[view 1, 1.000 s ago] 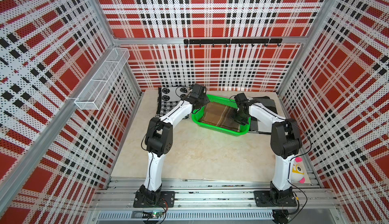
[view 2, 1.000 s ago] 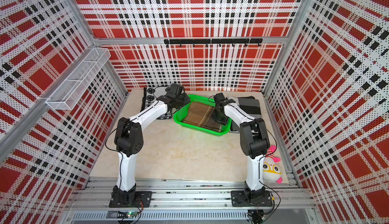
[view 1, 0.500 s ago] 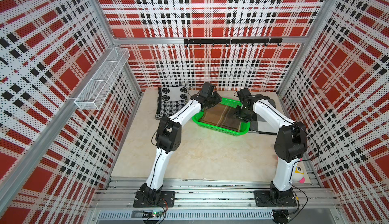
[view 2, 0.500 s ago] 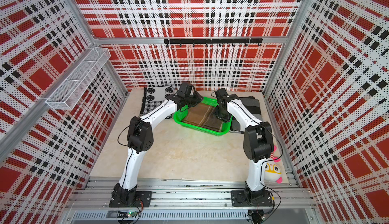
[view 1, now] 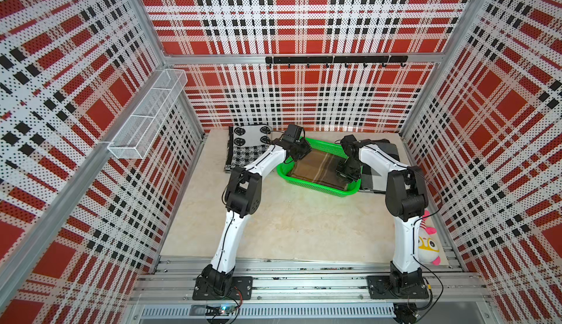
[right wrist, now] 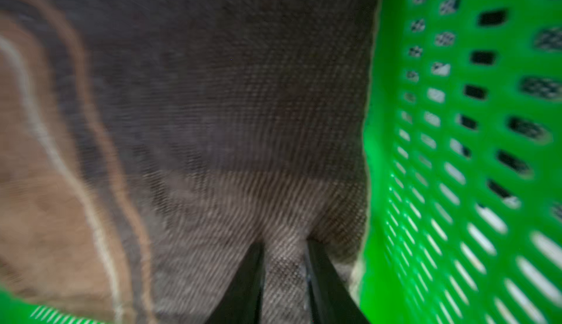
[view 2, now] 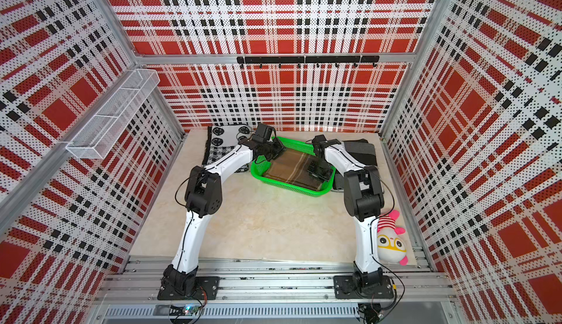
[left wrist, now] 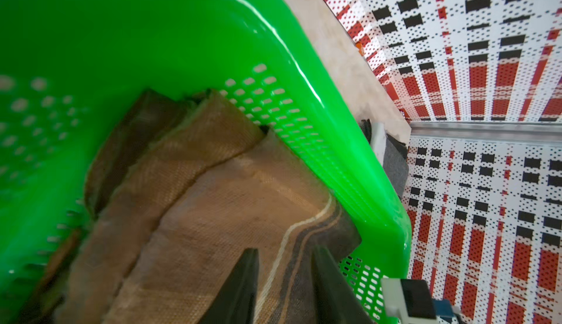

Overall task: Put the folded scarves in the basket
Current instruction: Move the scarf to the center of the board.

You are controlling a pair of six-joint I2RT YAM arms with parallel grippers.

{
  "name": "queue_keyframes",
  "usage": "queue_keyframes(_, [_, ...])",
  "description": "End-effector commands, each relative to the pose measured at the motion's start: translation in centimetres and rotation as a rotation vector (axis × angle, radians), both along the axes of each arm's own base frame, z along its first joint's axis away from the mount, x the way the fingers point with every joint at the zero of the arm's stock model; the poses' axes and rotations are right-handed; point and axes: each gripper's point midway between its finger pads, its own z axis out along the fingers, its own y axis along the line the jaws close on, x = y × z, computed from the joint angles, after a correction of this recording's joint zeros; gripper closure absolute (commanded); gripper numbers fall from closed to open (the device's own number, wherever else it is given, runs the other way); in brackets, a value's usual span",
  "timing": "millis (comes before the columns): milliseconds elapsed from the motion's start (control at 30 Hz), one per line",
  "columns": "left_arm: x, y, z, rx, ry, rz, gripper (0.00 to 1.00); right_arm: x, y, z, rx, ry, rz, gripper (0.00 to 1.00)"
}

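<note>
The brown striped folded scarf (view 1: 319, 167) (view 2: 292, 167) lies flat inside the green basket (view 1: 316, 187) (view 2: 292, 187) at the back of the table. My left gripper (view 1: 304, 152) (view 2: 278, 150) is down at the basket's far left end. In the left wrist view its jaws (left wrist: 286, 252) stand narrowly apart astride the scarf (left wrist: 213, 185) by the basket wall (left wrist: 182, 33). My right gripper (view 1: 346, 173) (view 2: 317, 172) is at the basket's right end. There the fingertips (right wrist: 284, 245) press into puckered scarf (right wrist: 213, 94) beside the mesh wall (right wrist: 456, 155).
A black-and-white patterned cloth (view 1: 246, 149) lies left of the basket and a dark grey folded cloth (view 1: 386, 152) right of it. A plush toy (view 1: 425, 246) sits by the right arm's base. A white wire rack (view 1: 149, 115) hangs on the left wall, a hook rail (view 1: 334, 60) on the back wall.
My left arm reached further over the basket, then drew back a little; my right rose slightly, then came back down into it. Both grippers have narrowed onto the scarf, which stays lying in the basket.
</note>
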Motion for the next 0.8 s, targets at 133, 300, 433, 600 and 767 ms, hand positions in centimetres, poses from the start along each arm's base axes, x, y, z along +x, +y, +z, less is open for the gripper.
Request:
queue_keyframes(133, [2.3, 7.2, 7.7, 0.024, -0.144, 0.13, 0.64, 0.5, -0.3, 0.8, -0.012, -0.021, 0.039, 0.65])
queue_keyframes(300, [5.3, 16.4, 6.0, 0.078, -0.122, 0.303, 0.63, 1.9, -0.1, 5.1, -0.001, -0.15, 0.077, 0.44])
queue_keyframes(433, [8.1, 21.7, 4.3, 0.108, -0.121, 0.396, 0.64, 2.6, 0.7, 7.2, 0.038, -0.213, 0.131, 0.4])
queue_keyframes(600, [10.7, 27.1, 1.2, 0.166, -0.095, 0.481, 0.64, 2.9, 2.3, 8.3, 0.094, -0.25, 0.197, 0.39])
queue_keyframes(767, [9.4, 30.9, -3.6, 0.24, 0.009, 0.532, 0.66, 3.2, 3.9, 9.8, 0.106, -0.301, 0.275, 0.35])
